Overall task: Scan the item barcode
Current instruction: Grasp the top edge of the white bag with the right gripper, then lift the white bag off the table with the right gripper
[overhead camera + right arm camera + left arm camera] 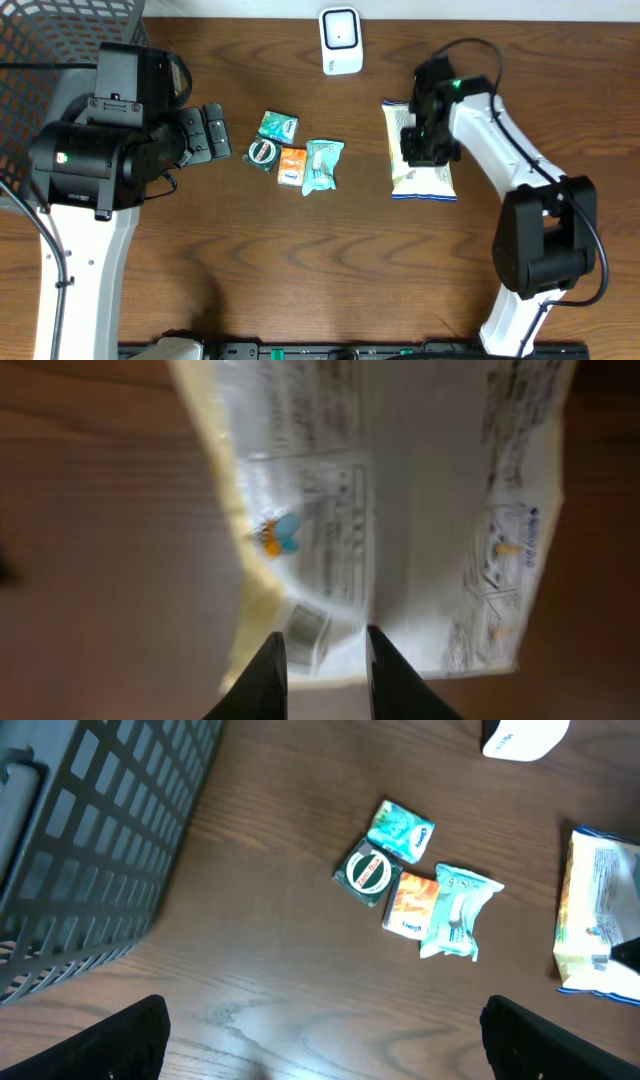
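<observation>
A white and yellow packet [424,172] lies flat at the right of the table, printed side up; the left wrist view catches its edge [592,915]. My right gripper [414,150] is down over its middle. In the right wrist view the packet [400,510] fills the frame, and my right gripper [322,636] has its jaws drawn narrow around the packet's near end, a barcode patch [305,626] between them. A white scanner [340,41] stands at the back edge. My left gripper [322,1012] hovers wide open over bare wood, holding nothing.
Several small items cluster mid-table: a teal sachet [278,126], a round dark tin [263,152], an orange sachet [292,163] and a pale teal pouch [322,164]. A dark wire basket [60,40] fills the back left corner.
</observation>
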Controlling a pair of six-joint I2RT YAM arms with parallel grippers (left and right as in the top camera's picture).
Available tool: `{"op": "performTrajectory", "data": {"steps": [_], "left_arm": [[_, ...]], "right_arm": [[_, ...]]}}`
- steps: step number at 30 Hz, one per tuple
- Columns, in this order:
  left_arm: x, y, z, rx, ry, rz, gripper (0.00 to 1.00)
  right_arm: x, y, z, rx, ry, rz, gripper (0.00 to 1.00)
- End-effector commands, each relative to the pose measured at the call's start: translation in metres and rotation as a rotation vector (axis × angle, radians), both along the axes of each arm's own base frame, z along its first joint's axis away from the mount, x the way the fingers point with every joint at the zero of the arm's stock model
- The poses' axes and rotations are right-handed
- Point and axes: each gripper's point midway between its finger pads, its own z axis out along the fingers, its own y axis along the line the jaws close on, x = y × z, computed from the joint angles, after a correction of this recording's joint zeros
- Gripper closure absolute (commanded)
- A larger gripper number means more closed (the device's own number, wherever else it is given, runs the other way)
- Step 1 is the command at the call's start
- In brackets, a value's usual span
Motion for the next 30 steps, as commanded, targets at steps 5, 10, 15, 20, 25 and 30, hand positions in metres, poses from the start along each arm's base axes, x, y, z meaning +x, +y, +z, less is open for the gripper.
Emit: {"op": "performTrajectory", "data": {"steps": [5,10,15,20,25,30], "left_arm": [[-0.002,0.0,-0.002,-0.007,0.008,0.005,0.02],[-0.002,0.0,-0.002,-0.007,0.008,0.005,0.03],[-0.002,0.0,-0.002,-0.007,0.008,0.005,0.02],[-0.002,0.0,-0.002,-0.007,0.008,0.005,0.03],[-0.002,0.0,-0.002,-0.007,0.008,0.005,0.02],[-0.002,0.0,-0.002,-0.007,0.008,0.005,0.02]], "right_arm": [[-0.031,-0.001,-0.037,0.009,0.09,-0.05,0.87],[-0.053,0.02,-0.028,0.13,0.196,-0.041,0.99],[-0.039,0.02,-0.004,0.138,0.173,-0.047,0.99],[0.013,-0.007,0.029,0.07,-0.005,-0.044,0.56],[0.058,-0.048,0.04,0.062,-0.162,-0.112,0.18],[0.073,-0.057,0.028,0.21,-0.176,-0.102,0.1]]}}
